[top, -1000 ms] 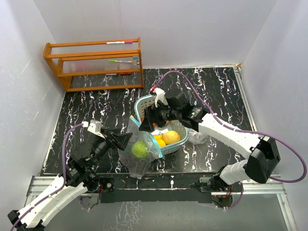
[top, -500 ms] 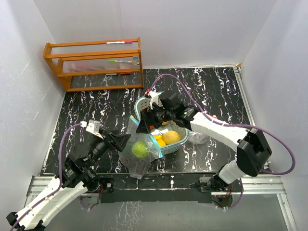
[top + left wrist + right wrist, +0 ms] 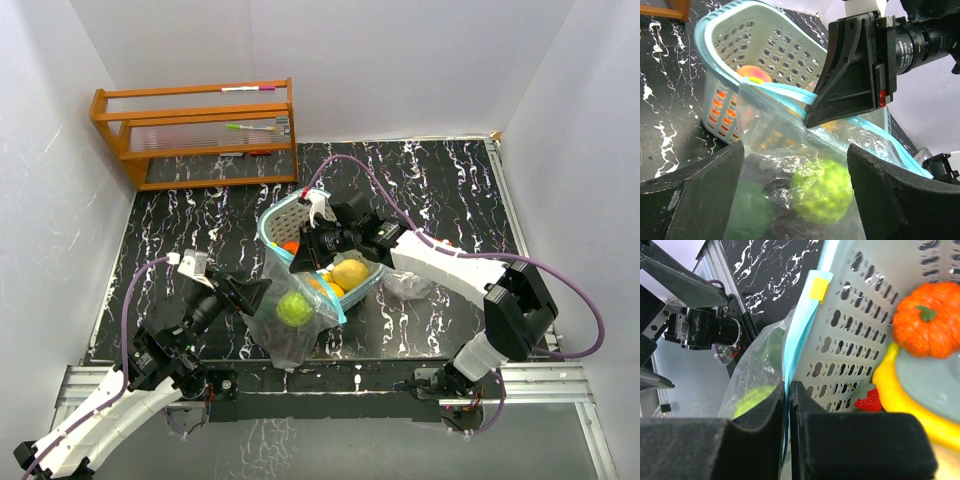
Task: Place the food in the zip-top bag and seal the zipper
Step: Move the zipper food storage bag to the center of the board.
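Observation:
The clear zip-top bag (image 3: 283, 325) stands near the front edge. A light green fruit (image 3: 293, 308) and a darker green one (image 3: 747, 210) lie inside it. My right gripper (image 3: 300, 262) is shut on the bag's blue zipper strip (image 3: 801, 335), pinching it flat against the teal basket (image 3: 268, 222). The basket holds more food: an orange pumpkin (image 3: 927, 325), a strawberry (image 3: 868, 401) and a yellow fruit (image 3: 350, 273). My left gripper (image 3: 795, 200) is open, to the left of the bag and not squeezing it.
A wooden rack (image 3: 195, 135) with pens stands at the back left against the wall. A crumpled piece of clear plastic (image 3: 408, 285) lies just right of the basket. White walls close in the table on three sides.
The right gripper has gone from open to shut on the bag's zipper strip. The basket has shifted and tipped toward the back left. The left arm has stayed in place.

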Motion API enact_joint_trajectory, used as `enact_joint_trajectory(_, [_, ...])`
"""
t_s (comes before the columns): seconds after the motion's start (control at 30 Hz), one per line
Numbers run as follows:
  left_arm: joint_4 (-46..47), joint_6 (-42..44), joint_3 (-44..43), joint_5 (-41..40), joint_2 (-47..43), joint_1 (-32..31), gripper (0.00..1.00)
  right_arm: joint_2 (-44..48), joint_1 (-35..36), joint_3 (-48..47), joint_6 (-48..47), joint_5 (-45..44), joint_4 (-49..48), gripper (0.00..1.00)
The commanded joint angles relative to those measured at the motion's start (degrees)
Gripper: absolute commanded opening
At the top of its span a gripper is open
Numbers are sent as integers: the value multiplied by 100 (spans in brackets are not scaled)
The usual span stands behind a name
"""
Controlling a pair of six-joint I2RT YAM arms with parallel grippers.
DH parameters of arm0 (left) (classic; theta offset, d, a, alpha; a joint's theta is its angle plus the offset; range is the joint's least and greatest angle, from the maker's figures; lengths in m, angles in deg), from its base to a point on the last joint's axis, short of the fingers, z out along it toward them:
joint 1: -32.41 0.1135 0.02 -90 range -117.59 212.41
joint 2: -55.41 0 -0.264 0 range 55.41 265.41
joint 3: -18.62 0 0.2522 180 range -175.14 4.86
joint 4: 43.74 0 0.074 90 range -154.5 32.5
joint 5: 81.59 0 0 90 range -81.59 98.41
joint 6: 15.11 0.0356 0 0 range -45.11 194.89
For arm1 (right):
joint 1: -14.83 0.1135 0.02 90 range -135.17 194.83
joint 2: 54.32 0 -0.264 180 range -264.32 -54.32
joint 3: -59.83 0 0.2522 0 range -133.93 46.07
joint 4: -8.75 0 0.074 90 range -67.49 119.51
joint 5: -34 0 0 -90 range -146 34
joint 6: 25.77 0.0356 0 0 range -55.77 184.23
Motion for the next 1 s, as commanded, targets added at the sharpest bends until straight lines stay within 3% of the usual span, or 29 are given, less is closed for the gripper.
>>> enact_joint_trajectory(0.0, [-4,-21,-189,-58,-55,28,82,137,-8,-219,-100,199,-121,8])
enact_joint_trajectory(0.2, [-85,208,-521,-23,164,28,84,349,-10,-527,-230,355,285,8])
enact_joint_trajectory(0.53, [-839,1287,-1633,782,579,28,90,1066,-11,-492,-689,1063,505,8])
enact_joint_trajectory(0.77, [-980,1821,-2012,2215,917,28,92,1723,-6,-516,-1183,1473,636,8])
enact_joint_trajectory(0.97, [-957,1919,-2311,3130,1630,28,91,1998,-6,-933,-1569,1207,1132,8])
